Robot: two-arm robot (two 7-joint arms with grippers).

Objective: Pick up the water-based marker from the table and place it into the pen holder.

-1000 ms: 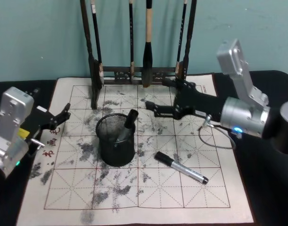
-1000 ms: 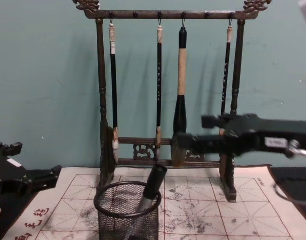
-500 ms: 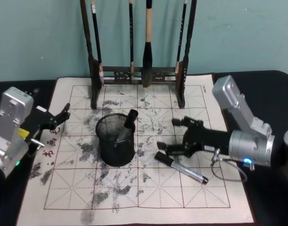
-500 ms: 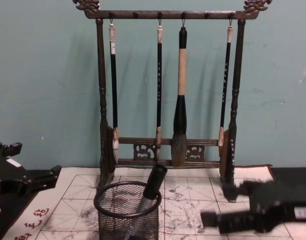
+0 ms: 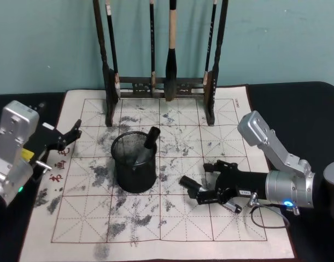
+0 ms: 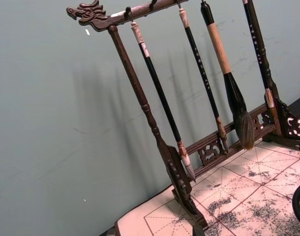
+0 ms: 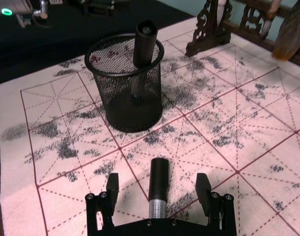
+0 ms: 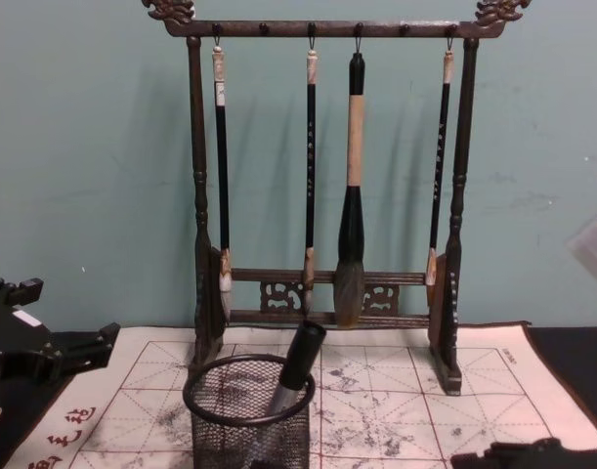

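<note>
Right arm: angular silver-grey link (image 5: 268,143) runs into a silver cylindrical wrist (image 5: 289,189) with a blue light (image 5: 287,204). A thin dark cable (image 5: 255,220) loops below it. The right gripper (image 5: 206,183) is matt black with flat fingers, small screws (image 7: 90,196) at the finger bases and a white label (image 5: 244,192), text unreadable.

Left arm: boxy silver housing (image 5: 15,128), green light (image 5: 20,189), possibly a yellow tag (image 5: 27,155). The left gripper (image 5: 71,136) is black.

Red Chinese characters (image 5: 59,165) are printed along the calligraphy mat's (image 5: 232,232) nine o'clock edge, too small to read. No other text is legible.
</note>
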